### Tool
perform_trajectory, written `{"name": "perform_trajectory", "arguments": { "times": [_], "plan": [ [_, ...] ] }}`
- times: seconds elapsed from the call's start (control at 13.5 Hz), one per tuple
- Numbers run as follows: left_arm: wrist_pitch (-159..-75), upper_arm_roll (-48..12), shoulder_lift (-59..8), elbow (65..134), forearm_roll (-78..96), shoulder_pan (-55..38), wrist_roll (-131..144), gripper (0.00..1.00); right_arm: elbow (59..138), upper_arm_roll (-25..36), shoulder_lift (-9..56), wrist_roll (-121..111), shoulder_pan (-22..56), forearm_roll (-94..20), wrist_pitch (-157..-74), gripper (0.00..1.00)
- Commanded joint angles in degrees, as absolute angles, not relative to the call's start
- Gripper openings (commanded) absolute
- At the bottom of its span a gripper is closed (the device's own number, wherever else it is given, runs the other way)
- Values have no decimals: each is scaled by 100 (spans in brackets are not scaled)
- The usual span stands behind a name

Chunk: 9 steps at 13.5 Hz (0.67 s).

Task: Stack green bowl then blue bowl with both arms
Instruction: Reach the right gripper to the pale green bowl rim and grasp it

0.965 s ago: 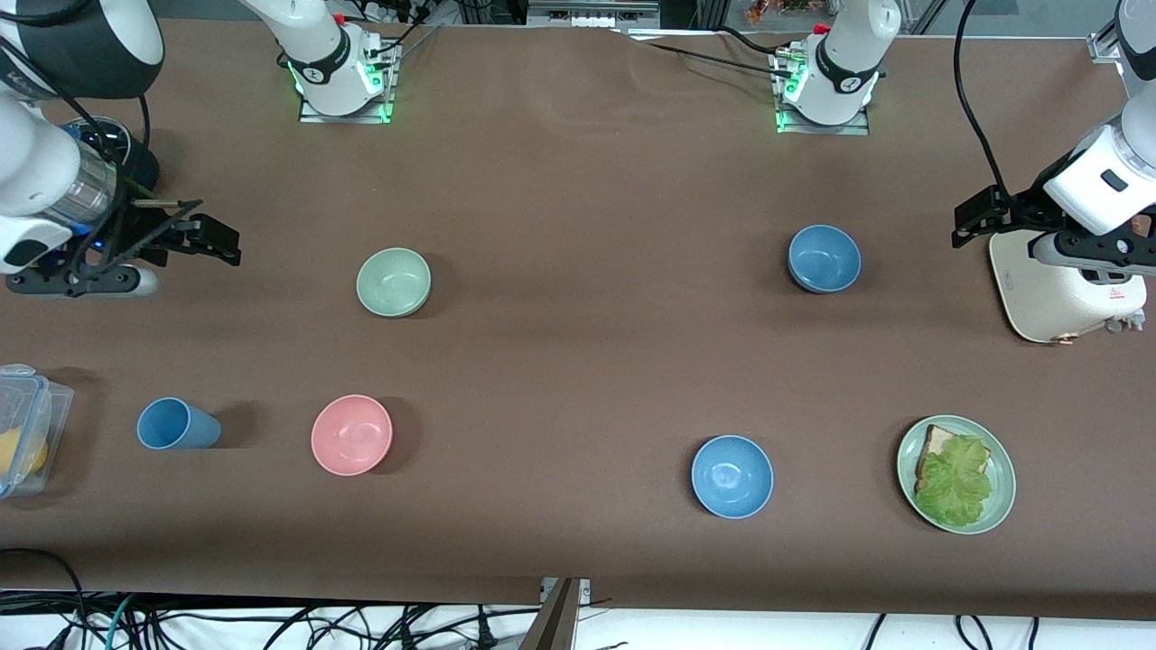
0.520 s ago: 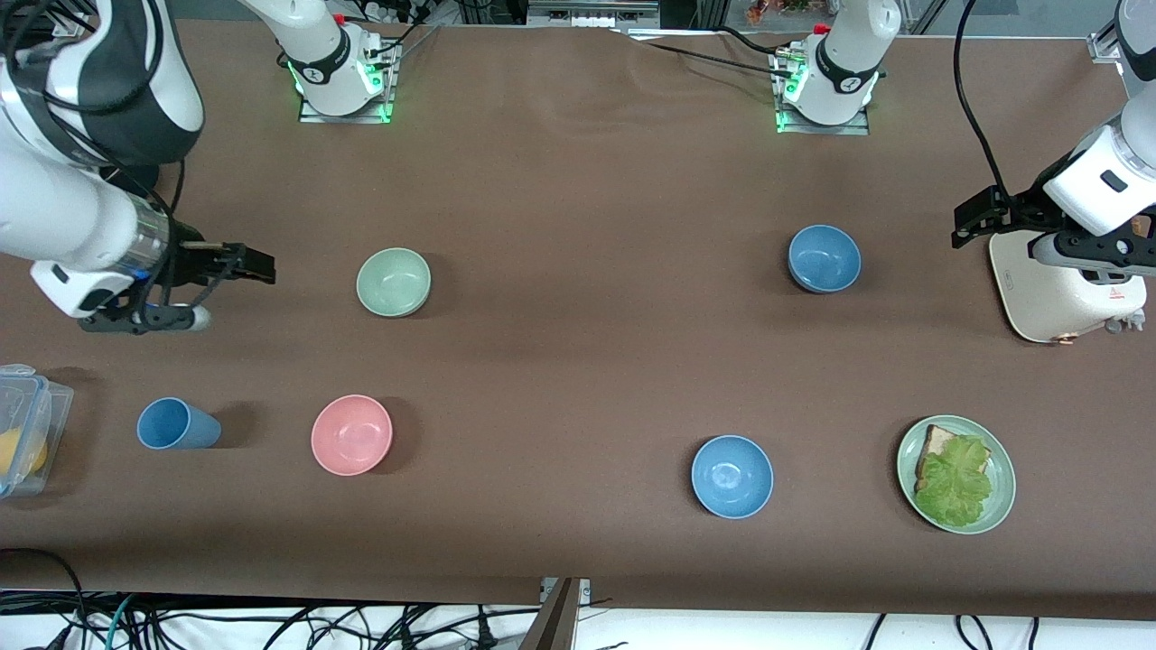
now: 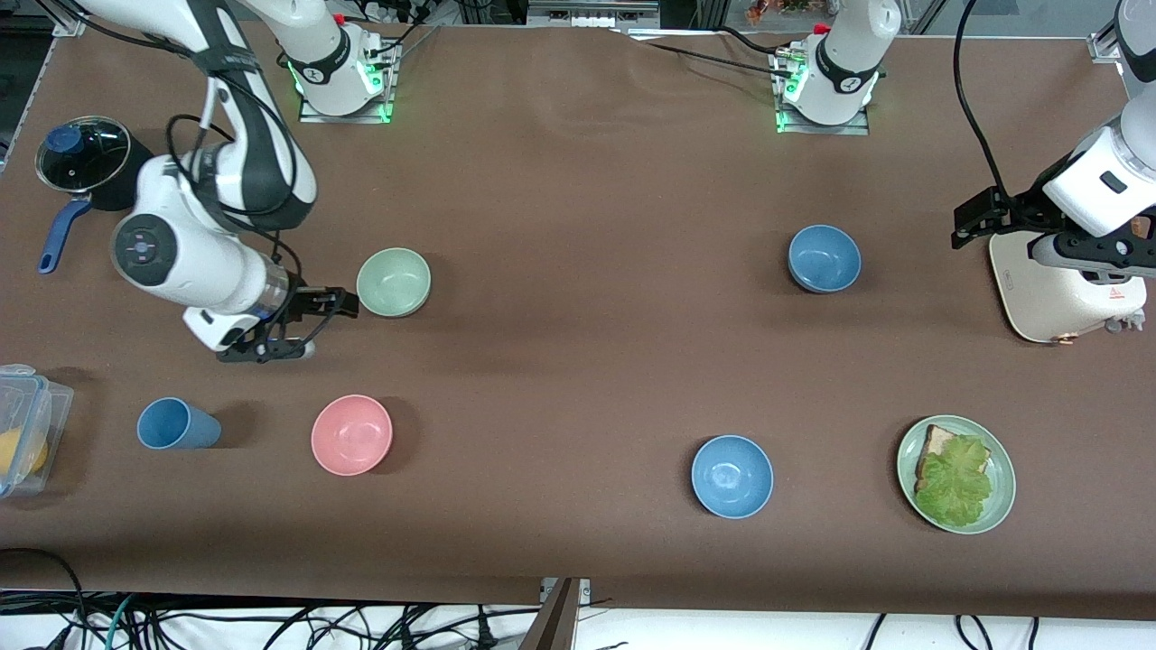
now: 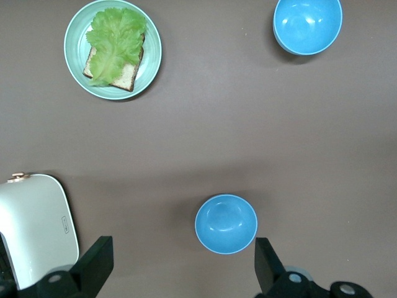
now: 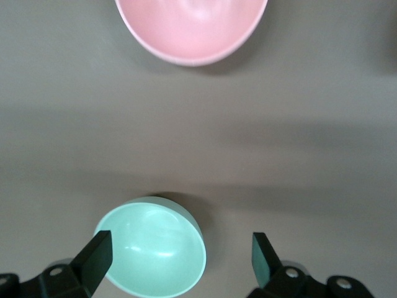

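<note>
The right end effector (image 3: 339, 302) hangs just beside the green bowl (image 3: 394, 282), on the side toward the right arm's end of the table (image 3: 578, 361), its fingers spread wide and gripping nothing; in the right wrist view the bowl sits partly between them. The left end effector (image 3: 980, 217) hovers by the white appliance (image 3: 1057, 293) at the left arm's end, also wide open and empty (this arm waits). The blue bowl (image 3: 824, 258) rests apart from it, toward the middle. The brighter blue bowl (image 3: 732, 476) and pink bowl (image 3: 351, 434) lie nearer the front camera.
</note>
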<state>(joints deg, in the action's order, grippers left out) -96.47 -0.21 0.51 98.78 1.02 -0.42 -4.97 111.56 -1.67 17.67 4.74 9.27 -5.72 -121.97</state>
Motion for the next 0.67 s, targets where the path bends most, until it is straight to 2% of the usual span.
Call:
{"name": "perform_trajectory", "arguments": {
  "times": [0.0,0.3,0.59],
  "plan": [
    [-9492,-26,0,9721,105,-62,-475,100,12100,-220,1398,466,905,-642,-12717,99],
    [-9475,-26,0,9721,105,-62,-475,100,13155,-211,985,466,896,-650,-13173,99],
    [-9475,-26,0,9721,114,-62,-475,100,13667,-211,1098,483,896,-659,-14087,96]
  ]
}}
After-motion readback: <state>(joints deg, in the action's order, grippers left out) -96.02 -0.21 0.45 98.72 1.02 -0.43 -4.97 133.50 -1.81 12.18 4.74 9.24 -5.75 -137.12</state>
